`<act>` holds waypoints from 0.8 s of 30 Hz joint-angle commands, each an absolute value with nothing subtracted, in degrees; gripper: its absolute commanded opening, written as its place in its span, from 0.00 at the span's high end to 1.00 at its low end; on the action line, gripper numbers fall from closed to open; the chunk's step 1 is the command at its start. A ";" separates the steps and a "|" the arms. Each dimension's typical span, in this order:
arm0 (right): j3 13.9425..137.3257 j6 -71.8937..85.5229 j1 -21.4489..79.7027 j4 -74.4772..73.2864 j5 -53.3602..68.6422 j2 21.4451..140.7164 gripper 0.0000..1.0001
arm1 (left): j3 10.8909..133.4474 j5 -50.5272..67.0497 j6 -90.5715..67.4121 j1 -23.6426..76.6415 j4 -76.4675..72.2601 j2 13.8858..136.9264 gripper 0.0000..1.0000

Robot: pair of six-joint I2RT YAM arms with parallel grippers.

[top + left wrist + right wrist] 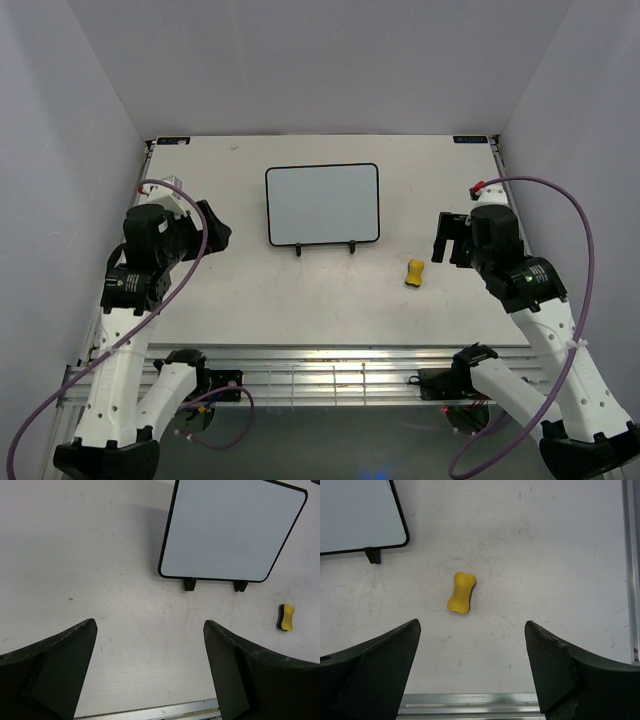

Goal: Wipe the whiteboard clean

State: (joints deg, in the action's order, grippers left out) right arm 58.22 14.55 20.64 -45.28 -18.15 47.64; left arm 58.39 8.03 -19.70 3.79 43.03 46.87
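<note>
The whiteboard (322,203) stands propped on a black wire stand at the table's middle back, its face blank white with a thin black rim; it also shows in the left wrist view (232,530) and partly in the right wrist view (357,515). A small yellow bone-shaped eraser (415,272) lies on the table right of the board, lying loose ahead of my right gripper (470,627). That right gripper (441,238) is open and holds nothing. My left gripper (218,232) hovers left of the board, open and empty (150,625).
The eraser (286,617) lies right of the stand's two black feet (190,584). A metal rail (470,705) runs along the table's near edge, and another rail (632,570) along the right side. Grey walls enclose the table on three sides.
</note>
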 commanded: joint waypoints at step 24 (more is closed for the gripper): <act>62.31 14.06 20.48 -54.93 -22.24 36.65 0.10 | 53.26 -1.41 -18.02 6.94 43.42 35.16 0.02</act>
State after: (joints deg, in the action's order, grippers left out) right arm 61.08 14.37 20.64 -55.51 -20.93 36.71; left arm 53.98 -0.08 -18.04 6.68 43.35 36.45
